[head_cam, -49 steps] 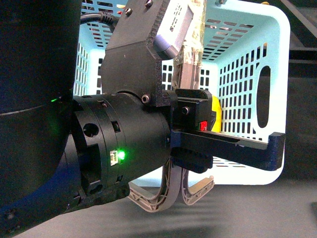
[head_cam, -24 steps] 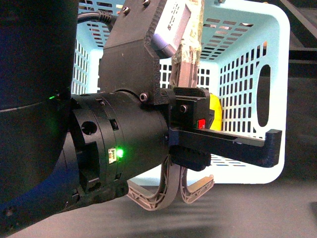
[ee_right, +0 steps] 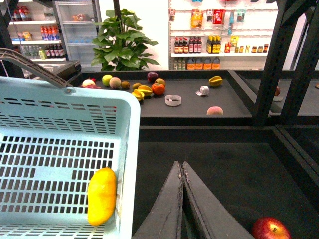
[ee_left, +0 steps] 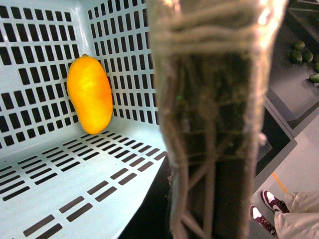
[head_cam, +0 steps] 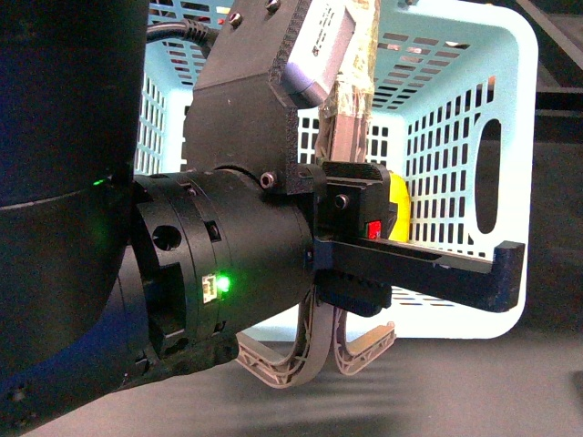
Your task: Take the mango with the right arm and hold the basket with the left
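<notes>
At left, filling the front view, the left gripper (head_cam: 319,350), jaws together and apparently clamped on the tape-wrapped handle (ee_left: 214,99) of the light-blue basket (head_cam: 510,109); hard to confirm, with the handle crowding the left wrist view. Inside the basket, against a slotted wall, the mango (ee_left: 89,94), standing on end, long axis near upright. Further right, outside the rim, the right gripper (ee_right: 182,167), jaws pressed together on nothing, hovering over the dark worktop (ee_right: 224,154). Between those jaws and the mango, only the basket wall: probably calls for a lift over the rim, jaws opened, then a drop along the fruit's length. Closer to the left arm, but that one occupied. Near the right jaws, a red apple (ee_right: 270,230). Beyond, assorted fruit (ee_right: 144,90) on a far worktop (ee_right: 189,112), a potted plant (ee_right: 122,45), stocked shop shelves (ee_right: 209,47).
</notes>
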Motion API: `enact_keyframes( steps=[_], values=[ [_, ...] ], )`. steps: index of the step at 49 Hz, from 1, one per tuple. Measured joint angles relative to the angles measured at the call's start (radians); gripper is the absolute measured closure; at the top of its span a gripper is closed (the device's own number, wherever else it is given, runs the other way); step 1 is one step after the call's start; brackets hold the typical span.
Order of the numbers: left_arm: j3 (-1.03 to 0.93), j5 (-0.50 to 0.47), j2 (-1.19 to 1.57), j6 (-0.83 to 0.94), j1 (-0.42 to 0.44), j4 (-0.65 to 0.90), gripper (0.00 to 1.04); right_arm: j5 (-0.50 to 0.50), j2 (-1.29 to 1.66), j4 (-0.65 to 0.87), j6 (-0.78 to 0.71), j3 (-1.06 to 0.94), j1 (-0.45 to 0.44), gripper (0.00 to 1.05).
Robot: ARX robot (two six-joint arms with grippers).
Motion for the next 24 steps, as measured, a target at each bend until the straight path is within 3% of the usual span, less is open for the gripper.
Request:
enact_keyframes(
  steps=[18,21,24],
  values=[
    [0.0,-0.011,0.001,0.006,-0.001,0.004,0.97,0.0,0.0,0.0,-0.002,0.0,0.0,0.58],
    [-0.002,-0.152,0.047,0.032,-0.013,0.122,0.97,0.0,0.0,0.0,-0.002,0.0,0.0,0.45],
    [0.015,-0.275,0.072,0.042,-0.011,0.138,0.97,-0.001,-0.001,0.0,-0.002,0.0,0.0,0.33]
  ],
)
